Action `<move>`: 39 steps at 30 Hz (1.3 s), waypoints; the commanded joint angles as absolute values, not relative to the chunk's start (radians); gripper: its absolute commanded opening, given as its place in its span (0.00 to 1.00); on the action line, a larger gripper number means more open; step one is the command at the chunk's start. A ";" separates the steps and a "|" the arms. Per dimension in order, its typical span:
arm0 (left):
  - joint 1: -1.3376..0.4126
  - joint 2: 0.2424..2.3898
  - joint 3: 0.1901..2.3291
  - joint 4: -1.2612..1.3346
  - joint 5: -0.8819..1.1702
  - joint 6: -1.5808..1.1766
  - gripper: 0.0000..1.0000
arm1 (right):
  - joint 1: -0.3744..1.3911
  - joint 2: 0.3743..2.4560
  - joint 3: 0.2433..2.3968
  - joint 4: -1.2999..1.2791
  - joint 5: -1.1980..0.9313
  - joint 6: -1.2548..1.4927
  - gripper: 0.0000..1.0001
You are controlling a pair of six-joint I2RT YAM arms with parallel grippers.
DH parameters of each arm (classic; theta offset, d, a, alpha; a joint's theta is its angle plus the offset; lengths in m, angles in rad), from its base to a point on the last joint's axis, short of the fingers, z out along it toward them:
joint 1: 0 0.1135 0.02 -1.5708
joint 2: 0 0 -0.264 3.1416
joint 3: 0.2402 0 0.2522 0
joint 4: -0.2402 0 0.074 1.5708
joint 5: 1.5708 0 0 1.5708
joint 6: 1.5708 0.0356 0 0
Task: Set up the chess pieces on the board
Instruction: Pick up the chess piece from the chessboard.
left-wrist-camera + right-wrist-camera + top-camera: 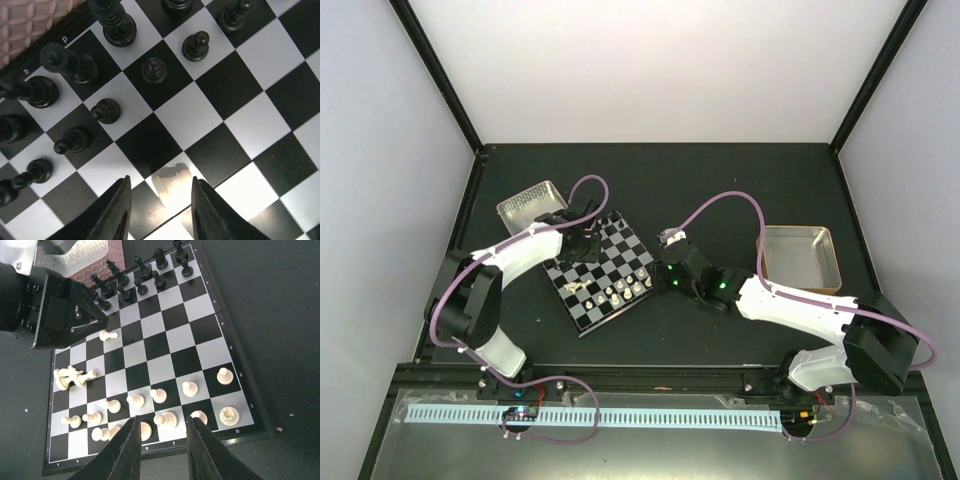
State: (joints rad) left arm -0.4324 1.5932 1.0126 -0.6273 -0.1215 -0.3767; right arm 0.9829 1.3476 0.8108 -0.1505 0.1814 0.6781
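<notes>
Find the board (605, 262) askew near the middle of the table (720, 180), with 1 metal tray (532, 204) at its 11 o'clock and a second tray (800, 258) well off at 3 o'clock. From the right wrist, read the chess pieces (225, 375) as mostly upright along the 6 o'clock edge, in 2 ragged rows. From the left wrist, note black pieces (116, 22) standing from 9 to 12 o'clock. Judge the job past halfway, not done. Count as unfinished 1 cream piece (108, 335) lying flat at about 10 o'clock of the board, plus a toppled cluster (73, 376) at 9 o'clock. See the left gripper (161, 210) hung directly over that lone fallen piece, fingers (119, 207) apart and gripping nothing, with the pale blur of the piece between the tips. Held so, presumably, to straddle it and close across its body. Cannot tell whether touching it. Expect trouble there: a small figure lying flat on glossy squares, likely to roll or swivel as the pads close, with black pawns just beside at 10 o'clock to knock. See the right gripper (160, 450) poised over the 6 o'clock rim, fingers likewise spread and empty, above the white back row. Parked there, arguably, to leave the left arm room while within reach of the crooked back rank.
</notes>
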 commanded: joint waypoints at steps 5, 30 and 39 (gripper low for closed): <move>-0.420 1.631 0.986 -0.520 -0.112 -0.519 0.26 | 0.977 1.339 0.807 -0.151 0.207 0.669 0.28; -0.387 1.652 0.930 -0.480 -0.068 -0.547 0.18 | 0.976 1.329 0.801 -0.155 0.221 0.667 0.28; -0.386 1.621 0.886 -0.447 -0.014 -0.567 0.16 | 0.977 1.345 0.813 -0.152 0.197 0.661 0.28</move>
